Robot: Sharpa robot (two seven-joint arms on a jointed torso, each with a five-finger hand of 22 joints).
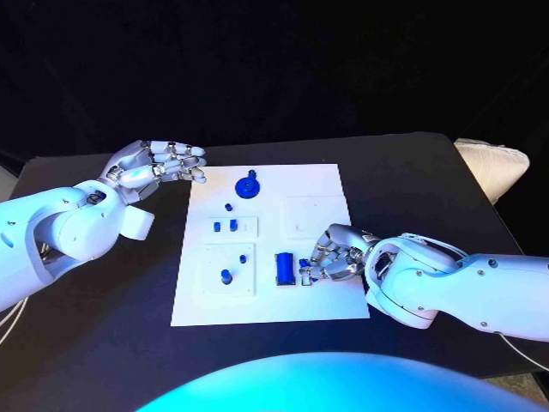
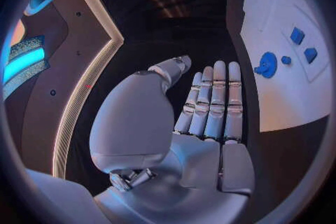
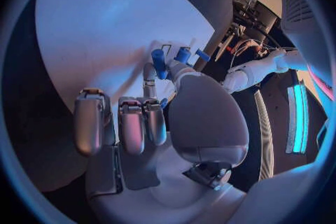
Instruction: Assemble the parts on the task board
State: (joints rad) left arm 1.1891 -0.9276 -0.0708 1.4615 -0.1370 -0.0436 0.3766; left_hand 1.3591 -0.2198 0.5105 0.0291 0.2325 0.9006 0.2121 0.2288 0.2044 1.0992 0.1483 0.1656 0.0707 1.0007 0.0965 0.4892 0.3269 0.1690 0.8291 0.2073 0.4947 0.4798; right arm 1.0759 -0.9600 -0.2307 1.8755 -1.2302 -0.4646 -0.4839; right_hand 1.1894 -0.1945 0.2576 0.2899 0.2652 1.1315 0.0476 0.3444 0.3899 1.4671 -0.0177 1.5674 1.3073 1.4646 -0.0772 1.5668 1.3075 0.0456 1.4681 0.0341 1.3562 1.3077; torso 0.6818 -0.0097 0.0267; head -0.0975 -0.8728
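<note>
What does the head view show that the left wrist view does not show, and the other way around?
Head view alone: the whole task board, the blue rectangular block near the right robot hand, and both white arms. Left wrist view alone: the left robot hand from behind, fingers straight and together, holding nothing, over the black table. Both share: the round blue part, the two small blue parts and the board.

Left silver many-fingered hand point(image 2: 203, 115) flat, fingers straight and together, holding nothing, over black table point(image 2: 175, 39). White plate task board point(image 2: 280, 95) beside it carries a round blue part point(image 2: 266, 64) (plus smaller blue pieces point(image 2: 297, 35)).
</note>
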